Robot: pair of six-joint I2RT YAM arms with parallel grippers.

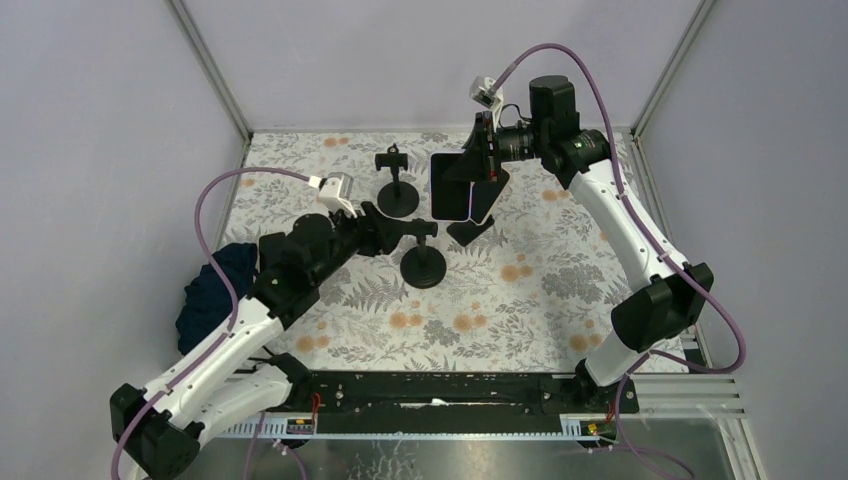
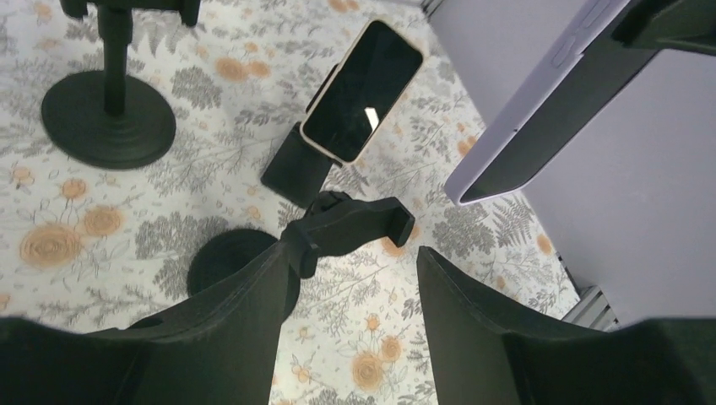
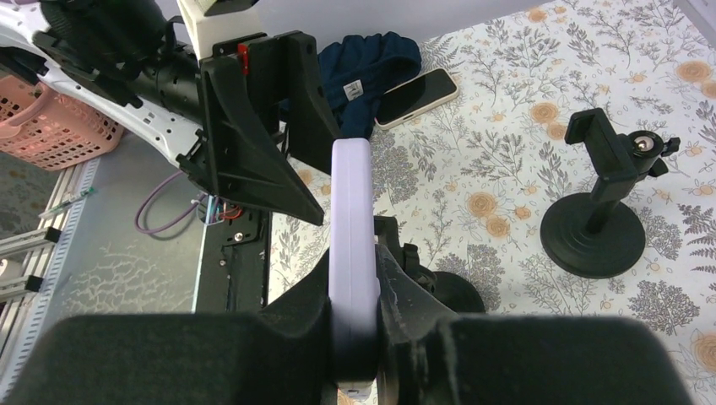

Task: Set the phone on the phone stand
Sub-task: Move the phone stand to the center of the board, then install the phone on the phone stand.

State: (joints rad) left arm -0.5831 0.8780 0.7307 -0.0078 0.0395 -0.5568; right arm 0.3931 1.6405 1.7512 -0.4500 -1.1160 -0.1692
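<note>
1. Got the lavender-cased phone (image 3: pixel 352 211) pinched in the right pincer (image 3: pixel 355 278): clamped shut on it, one finger per face, gripping near one end.
2. Hanging in mid-air, not resting on anything. Sits beyond the near phone stand (image 2: pixel 359 224), off to its right and higher than its cradle.
3. Left pincer (image 2: pixel 353 253): spread open, holding nothing, parked right at that stand with the cradle poking up just ahead of the fingertips. Probably there to steady it, just guessing.
4. Key bit: looks like the phone's long axis runs up and down over the counter (image 1: pixel 540 290), crosswise to the stand's cradle bar. Might need some turning before seating.
5. Closer to the stand: left arm. Carrying the phone: right arm. So likely a right-arm move, down and back toward the cradle.
6. Worth watching: a cream-cased phone (image 2: pixel 363 89) propped on a black wedge (image 2: pixel 291 169) just beyond the stand, roughly under the way in.
</note>
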